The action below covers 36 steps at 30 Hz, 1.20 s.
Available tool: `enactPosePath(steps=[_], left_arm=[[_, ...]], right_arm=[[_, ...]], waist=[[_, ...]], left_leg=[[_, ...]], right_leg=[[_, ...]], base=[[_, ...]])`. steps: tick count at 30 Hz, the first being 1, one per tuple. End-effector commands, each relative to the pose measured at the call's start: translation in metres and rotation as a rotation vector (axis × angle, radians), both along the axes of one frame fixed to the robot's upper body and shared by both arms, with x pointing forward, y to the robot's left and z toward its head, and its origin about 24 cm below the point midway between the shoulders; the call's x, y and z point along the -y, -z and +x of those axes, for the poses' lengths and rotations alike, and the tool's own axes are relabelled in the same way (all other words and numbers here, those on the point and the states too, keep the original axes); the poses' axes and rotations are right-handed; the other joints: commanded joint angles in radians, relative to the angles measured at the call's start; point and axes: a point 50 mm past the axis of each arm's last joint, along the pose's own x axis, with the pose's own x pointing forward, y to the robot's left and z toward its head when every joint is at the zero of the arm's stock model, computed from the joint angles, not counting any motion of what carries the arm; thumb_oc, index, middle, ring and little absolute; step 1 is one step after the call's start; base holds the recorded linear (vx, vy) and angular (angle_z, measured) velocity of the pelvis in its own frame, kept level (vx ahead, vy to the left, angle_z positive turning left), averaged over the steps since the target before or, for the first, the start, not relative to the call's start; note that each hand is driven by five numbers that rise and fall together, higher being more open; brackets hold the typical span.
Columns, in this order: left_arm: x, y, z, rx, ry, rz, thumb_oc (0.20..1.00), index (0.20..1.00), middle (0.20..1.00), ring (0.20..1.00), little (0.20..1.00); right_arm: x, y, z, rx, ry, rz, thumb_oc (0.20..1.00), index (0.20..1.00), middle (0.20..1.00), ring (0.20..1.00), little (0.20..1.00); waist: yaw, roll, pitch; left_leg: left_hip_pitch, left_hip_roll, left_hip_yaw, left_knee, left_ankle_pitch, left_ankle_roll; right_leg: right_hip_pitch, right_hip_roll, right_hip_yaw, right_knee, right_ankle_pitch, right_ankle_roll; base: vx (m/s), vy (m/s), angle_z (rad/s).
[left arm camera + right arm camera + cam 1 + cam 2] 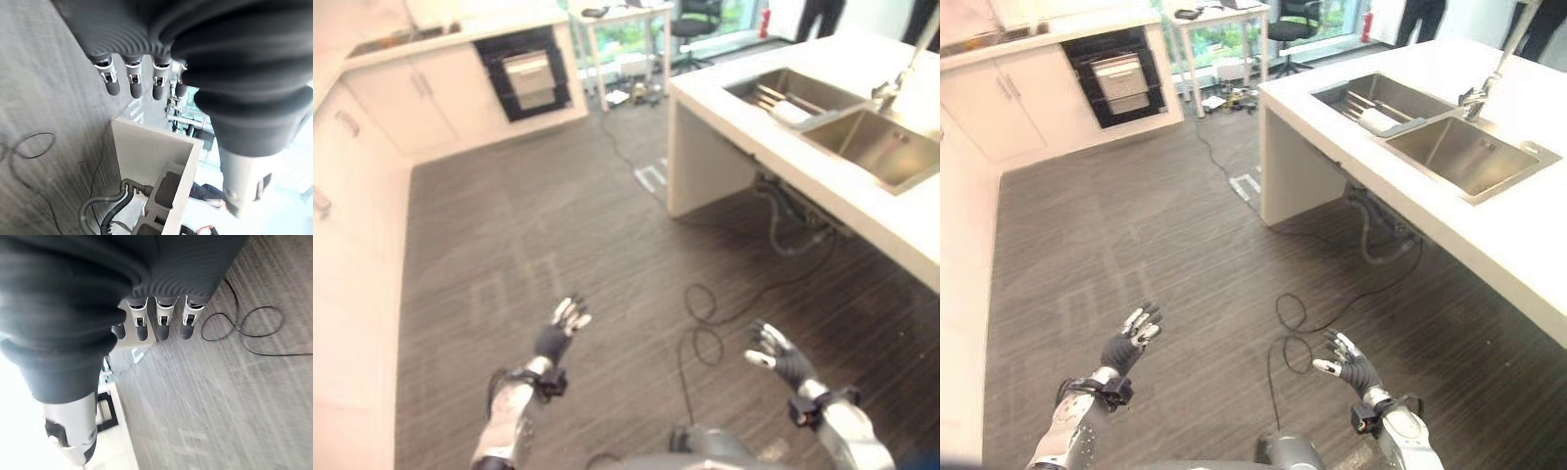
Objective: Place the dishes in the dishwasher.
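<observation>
The white dishes (1378, 119) lie in the far basin of the steel double sink (1474, 157), beside some upright rack bars, at about one o'clock from the robot. The sink is set into a long white counter island (1528, 255), and a chrome tap (1485, 80) stands behind it. Grey hoses (1378, 235) hang under the counter's open side.

The closed dishwasher (1118, 76), a black front with a pale towel hanging on it, sits in the white cabinet row (999, 108) at about eleven o'clock, well apart from the sink, across the dark wood-grain floor (1156, 245). A small white table (1219, 20) and a black office chair (1295, 22) stand at twelve o'clock near the window. Dark legs of a person (1427, 18) show beyond the counter.

The left hand (1132, 336) is raised over the floor at about seven o'clock, its fingers straight and spread, holding nothing. The right hand (1346, 360) is at about five o'clock, fingers also relaxed and apart, empty. In each wrist view the fingers (134, 81) hang loose over the floor.
</observation>
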Motion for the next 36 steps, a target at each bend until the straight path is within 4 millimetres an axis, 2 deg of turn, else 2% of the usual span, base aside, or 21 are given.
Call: enactPosePath(steps=[1,2,3,5,7,10,11,13,14,15,16,17,19,20,23,26,29,31,34,35,36], left_arm=[[-0.016,-0.017,-0.003,0.101,-0.053,0.013,1.000,1.000,1.000,1.000,1.000],[-0.019,-0.023,-0.003,0.128,-0.085,0.015,1.000,1.000,1.000,1.000,1.000],[-0.023,-0.028,-0.003,0.154,-0.103,0.015,1.000,1.000,1.000,1.000,1.000],[-0.031,-0.045,-0.004,0.239,-0.159,-0.005,1.000,1.000,1.000,1.000,1.000],[-0.039,-0.070,-0.007,0.395,-0.194,0.014,1.000,1.000,1.000,1.000,1.000],[-0.054,-0.111,-0.002,0.602,-0.253,0.077,1.000,1.000,1.000,1.000,1.000],[-0.054,-0.125,0.000,0.664,-0.245,0.121,1.000,1.000,1.000,1.000,1.000],[-0.050,-0.138,-0.001,0.724,-0.221,0.156,1.000,1.000,1.000,1.000,1.000],[-0.046,-0.144,0.000,0.749,-0.201,0.191,1.000,1.000,1.000,1.000,1.000],[-0.040,-0.150,0.003,0.763,-0.156,0.220,1.000,1.000,1.000,1.000,1.000],[-0.038,-0.151,0.002,0.770,-0.140,0.235,1.000,1.000,1.000,1.000,1.000],[-0.032,-0.153,0.002,0.790,-0.120,0.268,1.000,1.000,1.000,1.000,1.000],[-0.031,-0.160,0.006,0.802,-0.121,0.254,1.000,1.000,1.000,1.000,1.000],[-0.031,-0.161,0.007,0.806,-0.126,0.249,1.000,1.000,1.000,1.000,1.000],[-0.033,-0.167,0.005,0.814,-0.162,0.252,1.000,1.000,1.000,1.000,1.000],[-0.031,-0.168,0.001,0.817,-0.172,0.209,1.000,1.000,1.000,1.000,1.000],[-0.027,-0.169,0.002,0.838,-0.168,0.175,1.000,1.000,1.000,1.000,1.000],[-0.023,-0.174,0.002,0.872,-0.157,0.173,1.000,1.000,1.000,1.000,1.000],[-0.018,-0.178,0.004,0.899,-0.147,0.166,1.000,1.000,1.000,1.000,1.000],[-0.013,-0.178,0.005,0.910,-0.133,0.160,1.000,1.000,1.000,1.000,1.000],[-0.013,-0.178,0.005,0.914,-0.129,0.162,1.000,1.000,1.000,1.000,1.000]], right_arm=[[0.006,-0.020,0.003,0.126,0.001,0.001,1.000,1.000,1.000,1.000,1.000],[0.002,-0.026,0.008,0.145,-0.017,0.001,1.000,1.000,1.000,1.000,1.000],[0.000,-0.029,0.010,0.157,-0.029,-0.002,1.000,1.000,1.000,1.000,1.000],[-0.003,-0.038,0.011,0.192,-0.063,-0.022,1.000,1.000,1.000,1.000,1.000],[-0.004,-0.055,0.012,0.270,-0.103,-0.022,1.000,1.000,1.000,1.000,1.000],[-0.012,-0.089,0.016,0.398,-0.177,0.029,1.000,1.000,1.000,1.000,1.000],[-0.015,-0.101,0.018,0.445,-0.194,0.048,1.000,1.000,1.000,1.000,1.000],[-0.019,-0.113,0.023,0.500,-0.190,0.057,1.000,1.000,1.000,1.000,1.000],[-0.021,-0.120,0.027,0.530,-0.174,0.067,1.000,1.000,1.000,1.000,1.000],[-0.026,-0.125,0.029,0.570,-0.146,0.082,1.000,1.000,1.000,1.000,1.000],[-0.026,-0.128,0.030,0.592,-0.125,0.090,1.000,1.000,1.000,1.000,1.000],[-0.029,-0.134,0.032,0.622,-0.105,0.113,1.000,1.000,1.000,1.000,1.000],[-0.030,-0.137,0.032,0.642,-0.105,0.126,1.000,1.000,1.000,1.000,1.000],[-0.030,-0.138,0.032,0.642,-0.106,0.124,1.000,1.000,1.000,1.000,1.000],[-0.023,-0.141,0.032,0.648,-0.133,0.122,1.000,1.000,1.000,1.000,1.000],[-0.016,-0.149,0.032,0.676,-0.119,0.090,1.000,1.000,1.000,1.000,1.000],[-0.014,-0.159,0.032,0.714,-0.103,0.072,1.000,1.000,1.000,1.000,1.000],[-0.009,-0.166,0.029,0.742,-0.092,0.061,1.000,1.000,1.000,1.000,1.000],[-0.005,-0.176,0.027,0.782,-0.080,0.049,1.000,1.000,1.000,1.000,1.000],[-0.004,-0.181,0.027,0.812,-0.080,0.030,1.000,1.000,1.000,1.000,1.000],[-0.004,-0.181,0.027,0.819,-0.077,0.031,1.000,1.000,1.000,1.000,1.000]], waist=[[0.011,-0.031,0.013],[0.014,-0.026,0.016],[0.016,-0.011,0.016],[0.021,0.023,0.003],[0.037,0.027,-0.011],[0.019,0.022,-0.039],[0.022,0.015,-0.049],[0.032,0.008,-0.052],[0.034,0.002,-0.055],[0.031,0.010,-0.052],[0.028,0.022,-0.049],[0.022,0.037,-0.033],[0.014,0.026,-0.027],[0.007,0.009,-0.022],[-0.005,-0.011,-0.013],[-0.007,-0.019,-0.038],[-0.016,-0.014,-0.061],[-0.026,-0.004,-0.060],[-0.036,0.002,-0.049],[-0.025,-0.032,-0.025],[-0.024,-0.032,-0.022]], left_leg=[[-0.022,0.061,0.063,-0.408,0.131,0.056],[0.028,0.082,0.097,-0.567,0.126,0.053],[0.028,0.098,0.092,-0.634,0.106,0.051],[-0.056,0.125,-0.016,-0.634,-0.026,0.047],[-0.085,0.115,-0.099,-0.634,-0.041,0.033],[-0.053,0.098,-0.090,-0.634,-0.072,0.053],[-0.046,0.071,-0.113,-0.634,-0.084,0.066],[-0.038,0.050,-0.125,-0.634,-0.100,0.085],[-0.033,0.031,-0.127,-0.634,-0.113,0.109],[-0.027,0.006,-0.154,-0.634,-0.120,0.140],[-0.021,0.007,-0.167,-0.634,-0.120,0.144],[-0.008,0.010,-0.165,-0.634,-0.127,0.149],[0.000,0.011,-0.130,-0.634,-0.132,0.143],[0.013,0.004,-0.107,-0.634,-0.142,0.141],[0.087,0.005,-0.038,-0.634,-0.194,0.135],[0.100,0.016,-0.017,-0.634,-0.209,0.132],[0.113,0.048,0.040,-0.634,-0.213,0.120],[0.132,0.075,0.061,-0.634,-0.156,0.094],[0.171,0.103,0.068,-0.634,0.036,0.038],[0.138,0.066,0.041,-0.500,0.141,0.030],[0.123,0.066,0.037,-0.477,0.138,0.031]], right_leg=[[0.049,-0.112,0.036,-0.015,0.047,0.235],[0.061,-0.103,0.047,-0.015,0.033,0.245],[0.064,-0.085,0.053,-0.015,0.027,0.253],[0.069,-0.056,0.070,-0.015,0.014,0.264],[0.087,-0.067,0.079,-0.015,-0.010,0.268],[0.090,-0.108,0.051,-0.015,-0.003,0.289],[0.094,-0.118,0.055,-0.015,0.012,0.300],[0.105,-0.131,0.067,-0.015,0.026,0.308],[0.111,-0.143,0.078,-0.015,0.080,0.327],[0.147,-0.123,0.092,-0.015,0.181,0.336],[0.155,-0.106,0.083,-0.009,0.234,0.336],[0.093,-0.090,0.075,0.108,0.259,0.329],[0.075,-0.087,0.018,-0.015,0.233,0.319],[0.034,-0.105,0.003,-0.015,0.215,0.326],[-0.092,-0.172,-0.071,-0.015,0.245,0.354],[-0.077,-0.158,-0.047,-0.015,0.149,0.334],[-0.040,-0.143,-0.033,-0.015,0.107,0.316],[-0.022,-0.127,-0.023,-0.015,0.089,0.301],[0.009,-0.100,-0.003,-0.015,0.059,0.269],[0.042,-0.105,0.055,-0.015,0.041,0.240],[0.043,-0.102,0.059,-0.015,0.040,0.238]], base=[[0.35,-0.040,-0.49],[0.38,0.045,-0.53],[0.33,0.146,-0.76],[0.34,0.282,-0.78],[0.41,0.338,-0.47],[0.38,0.355,-0.09],[0.32,0.318,0.41],[0.28,0.373,0.34],[0.33,0.547,0.18],[0.28,0.481,-0.18],[0.22,0.419,-0.21],[0.15,0.246,-0.38],[0.21,0.097,-0.37],[0.27,-0.048,-0.93],[0.31,-0.110,-1.18],[0.30,-0.195,-0.50],[0.32,-0.181,0.06],[0.31,-0.194,0.13],[0.23,-0.204,-0.18],[0.20,-0.193,-0.51],[0.20,-0.170,-0.71]])
